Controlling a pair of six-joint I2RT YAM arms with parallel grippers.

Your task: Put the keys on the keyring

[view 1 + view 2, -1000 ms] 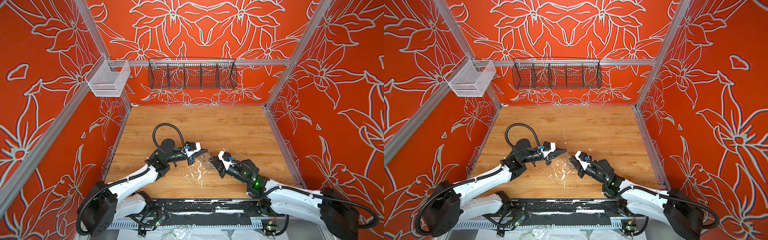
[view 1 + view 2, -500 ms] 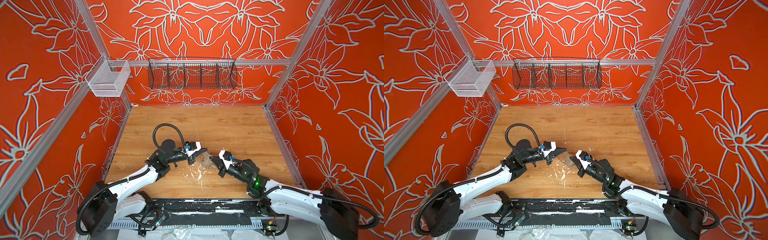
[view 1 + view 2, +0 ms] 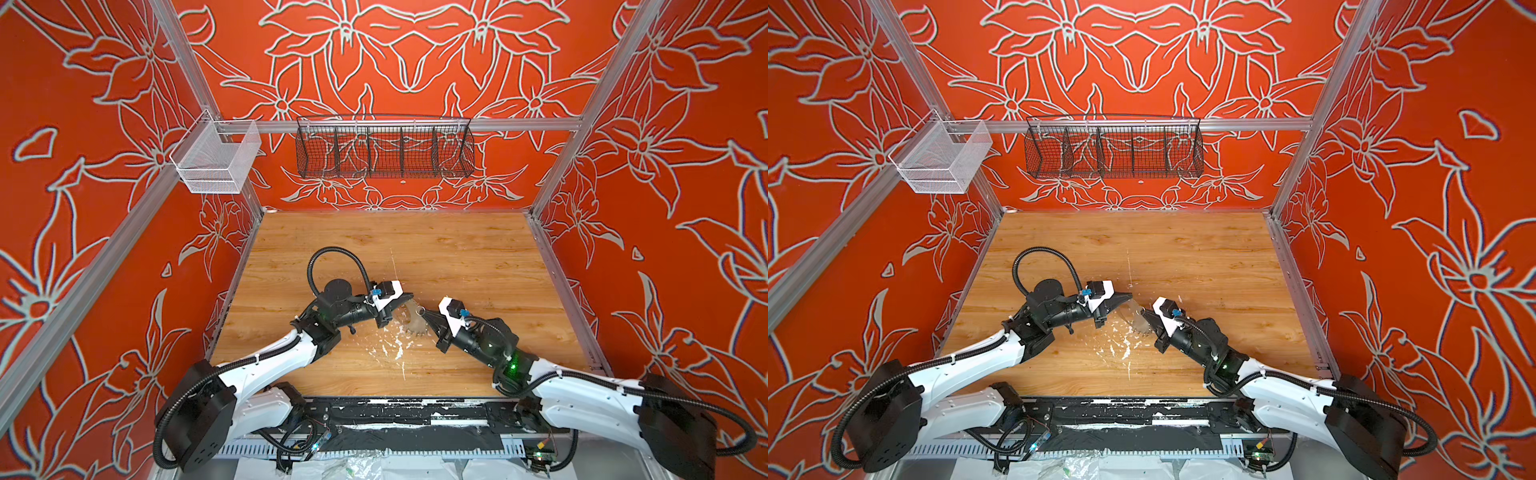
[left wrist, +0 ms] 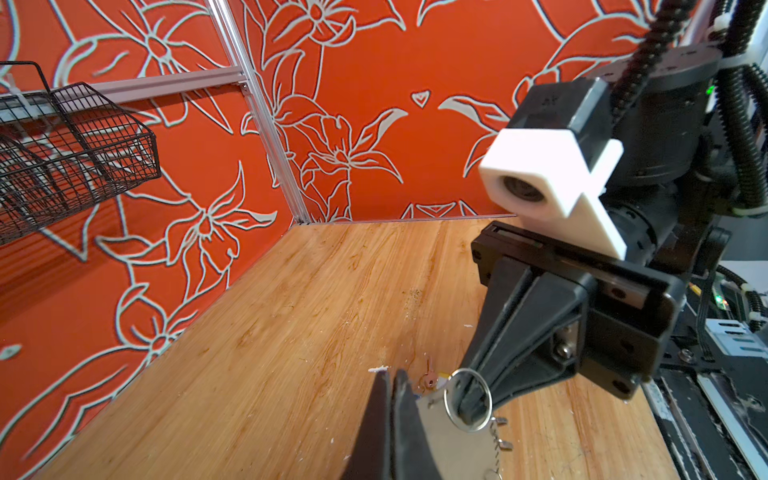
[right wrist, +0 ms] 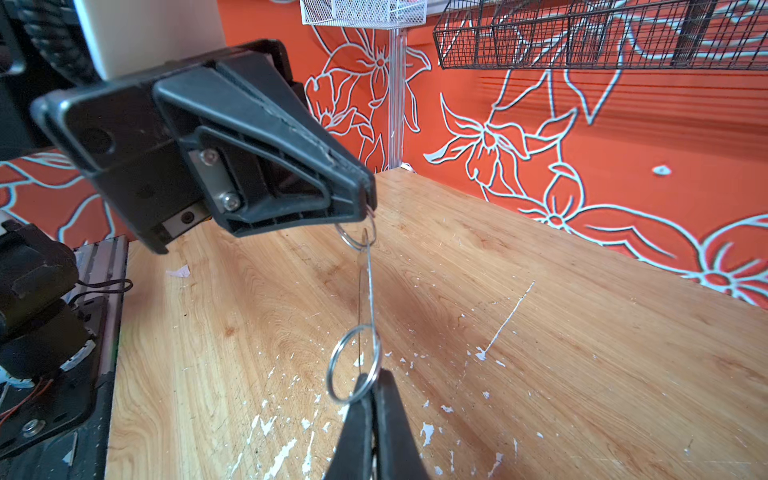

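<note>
The keyring (image 3: 410,316), a flat grey disc with small split rings on its rim, hangs above the wooden table between both grippers in both top views. My left gripper (image 3: 409,297) is shut on one edge of it (image 4: 446,436). In the right wrist view the keyring (image 5: 370,286) shows edge-on, and my right gripper (image 5: 372,376) is shut on a split ring (image 5: 353,365) at its opposite edge. The left gripper (image 5: 368,205) pinches the far edge there. One of the keys (image 4: 429,376), small and copper-coloured with a yellow tag, lies on the table beyond the keyring.
A black wire basket (image 3: 384,145) hangs on the back rail and a white mesh basket (image 3: 216,160) on the left rail. White flecks (image 3: 390,353) mark the wooden table (image 3: 457,257) below the grippers. Red patterned walls close in three sides.
The right gripper has stayed at the keyring and is shut on a split ring at its edge. The left gripper has stayed shut and has hardly moved.
</note>
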